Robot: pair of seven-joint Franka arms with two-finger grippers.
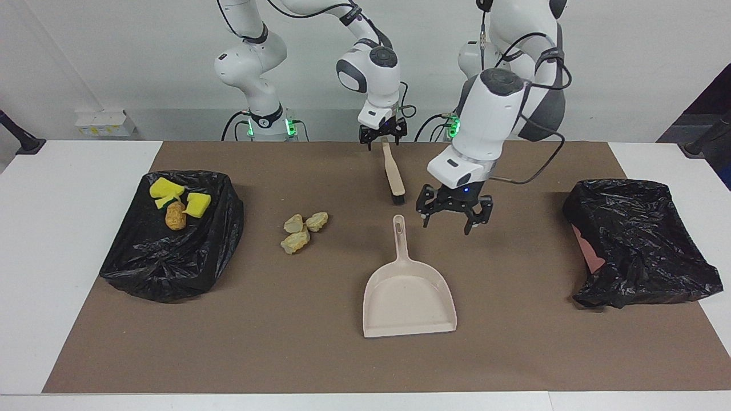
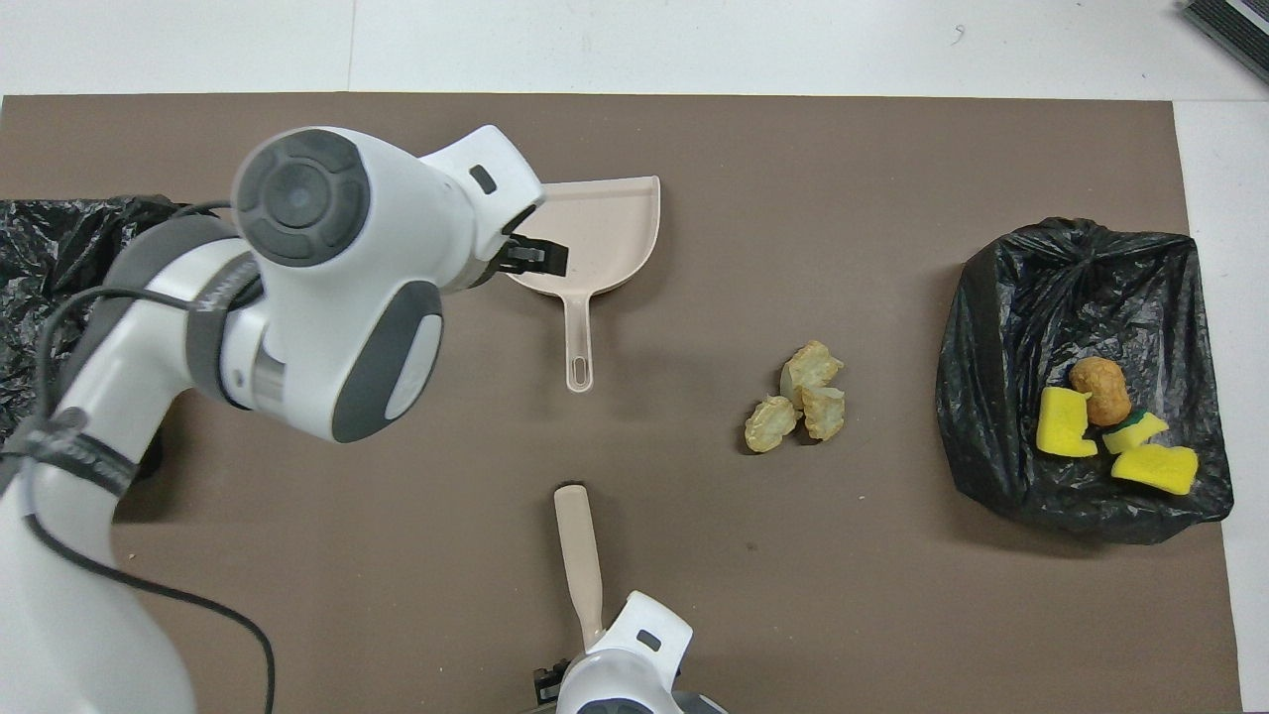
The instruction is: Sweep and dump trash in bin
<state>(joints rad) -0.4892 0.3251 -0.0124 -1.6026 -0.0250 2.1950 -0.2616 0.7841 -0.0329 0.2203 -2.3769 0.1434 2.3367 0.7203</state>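
Observation:
Three pale trash lumps (image 1: 302, 228) (image 2: 801, 397) lie on the brown mat. Yellow sponge chunks (image 1: 197, 204) and an orange-brown lump (image 1: 175, 216) rest on a black-bagged mound (image 1: 171, 257). The beige dustpan (image 1: 408, 297) (image 2: 605, 233) lies flat, handle toward the robots. The brush (image 1: 394, 177) (image 2: 577, 555) lies nearer the robots. My right gripper (image 1: 382, 137) stands open astride the brush handle's end. My left gripper (image 1: 449, 224) (image 2: 530, 258) hangs open well above the mat beside the dustpan handle. The black-bagged bin (image 1: 634, 234) sits at the left arm's end.
The brown mat (image 1: 285, 342) covers most of the white table. My left arm hides part of the dustpan and the bin in the overhead view. A small white box (image 1: 105, 123) sits off the mat near the wall.

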